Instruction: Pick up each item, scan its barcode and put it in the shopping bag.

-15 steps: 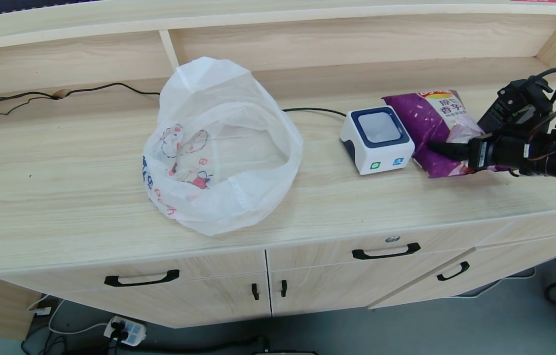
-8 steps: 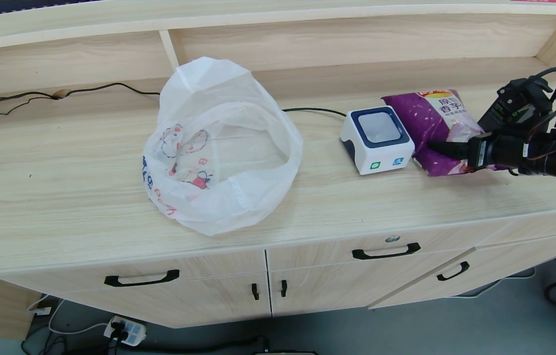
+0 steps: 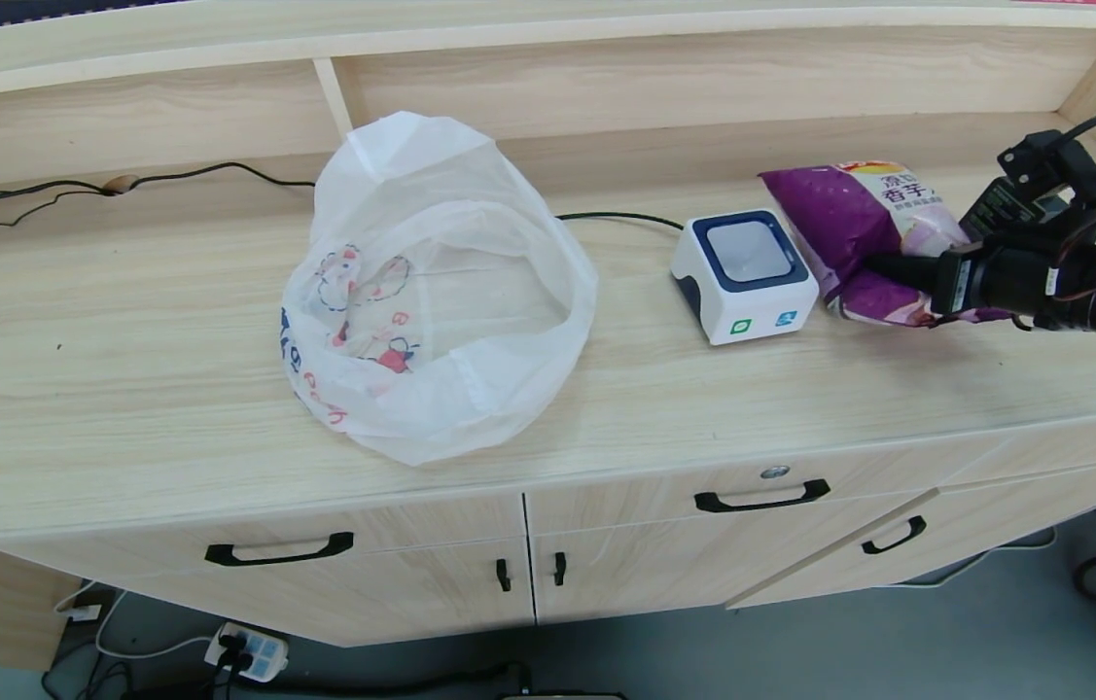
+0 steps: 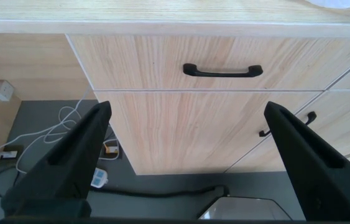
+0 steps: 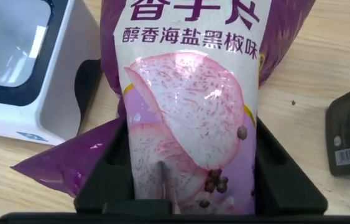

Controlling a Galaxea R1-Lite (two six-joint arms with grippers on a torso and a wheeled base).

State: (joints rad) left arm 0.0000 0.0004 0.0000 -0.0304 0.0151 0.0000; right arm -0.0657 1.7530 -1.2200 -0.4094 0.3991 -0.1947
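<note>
The purple snack bag sits in the right gripper's jaws, just beside the white scanner. The white shopping bag lies open on the tabletop.

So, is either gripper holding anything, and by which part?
The right gripper holds the purple snack bag by its bottom end, jaws shut across it; left gripper empty.

Shop checkout setting, long light wooden counter with a raised shelf behind, white desktop barcode scanner on a black cable, open plastic shopping bag, drawers beneath (black handles), power strip on the floor
</note>
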